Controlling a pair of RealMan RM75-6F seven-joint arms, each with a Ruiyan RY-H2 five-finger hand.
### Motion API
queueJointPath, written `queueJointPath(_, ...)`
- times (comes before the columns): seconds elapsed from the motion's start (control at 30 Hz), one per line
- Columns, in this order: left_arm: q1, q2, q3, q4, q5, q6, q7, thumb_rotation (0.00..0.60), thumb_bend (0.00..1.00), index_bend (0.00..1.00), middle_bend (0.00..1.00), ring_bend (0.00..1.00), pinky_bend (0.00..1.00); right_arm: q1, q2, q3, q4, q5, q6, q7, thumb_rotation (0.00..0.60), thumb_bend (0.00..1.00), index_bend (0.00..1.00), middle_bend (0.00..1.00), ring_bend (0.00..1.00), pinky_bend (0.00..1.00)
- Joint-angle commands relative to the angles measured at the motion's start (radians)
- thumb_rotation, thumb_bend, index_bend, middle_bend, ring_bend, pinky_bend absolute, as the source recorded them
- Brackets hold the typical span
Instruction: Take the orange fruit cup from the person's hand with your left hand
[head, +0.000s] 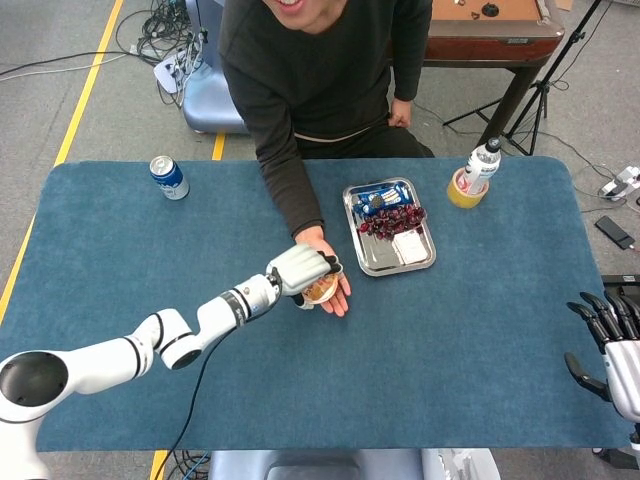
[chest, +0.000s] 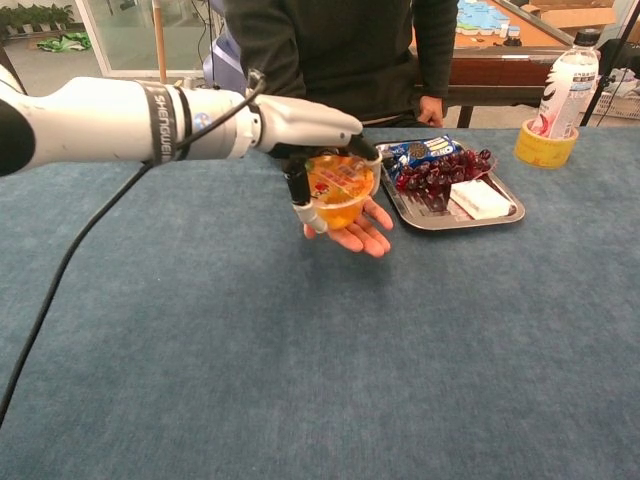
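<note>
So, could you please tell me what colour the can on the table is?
The can is blue with a silver top, seen best in the head view.

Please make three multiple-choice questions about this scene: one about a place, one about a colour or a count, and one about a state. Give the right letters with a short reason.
1. Where is the can?
A. far left of the table
B. on the tray
C. beside the bottle

2. What colour is the cup?
A. green
B. orange
C. white

3. What is the left hand doing?
A. lying flat on the table
B. gripping the cup over the person's palm
C. holding the bottle

Answers: 1 A, the can stands alone near the far left corner. 2 B, the chest view shows an orange cup. 3 B, its fingers wrap the cup above the palm.
</note>
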Motion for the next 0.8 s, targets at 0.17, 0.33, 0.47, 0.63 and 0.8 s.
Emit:
queueJointPath(0.17, 0.098, 0.138, 0.008, -0.137, -0.030, 0.102, 0.008, 0.600, 0.17, 0.40, 0.29, 0.39, 0.67, 0.005, 0.000, 0.001, -0.007, -0.012, 0.001, -0.007, 0.600, 0.30, 0.18, 0.12, 0.00, 0.08)
queueJointPath(0.33, 0.156, 0.199, 0.015, -0.205, -0.062, 0.160, 0.057, 0.600, 0.17, 0.40, 0.29, 0.39, 0.67, 0.010, -0.002, 0.001, -0.010, -0.024, -0.001, -0.009, 0.600, 0.30, 0.18, 0.12, 0.00, 0.08)
queueJointPath(0.47, 0.186, 0.210, 0.036, -0.213, -0.082, 0.169, 0.101, 0.600, 0.17, 0.40, 0.29, 0.39, 0.67, 0.012, 0.000, 0.002, -0.012, -0.028, 0.000, -0.011, 0.600, 0.30, 0.18, 0.12, 0.00, 0.08)
queueJointPath(0.63, 0.210, 0.184, 0.067, -0.169, -0.127, 0.137, 0.153, 0.600, 0.17, 0.40, 0.29, 0.39, 0.67, 0.010, 0.004, 0.000, -0.020, -0.035, 0.005, -0.018, 0.600, 0.30, 0.18, 0.12, 0.00, 0.08)
queueJointPath(0.8, 0.212, 0.134, 0.089, -0.111, -0.154, 0.101, 0.210, 0.600, 0.17, 0.39, 0.29, 0.39, 0.67, 0.005, 0.006, -0.002, -0.025, -0.037, 0.012, -0.022, 0.600, 0.30, 0.18, 0.12, 0.00, 0.08)
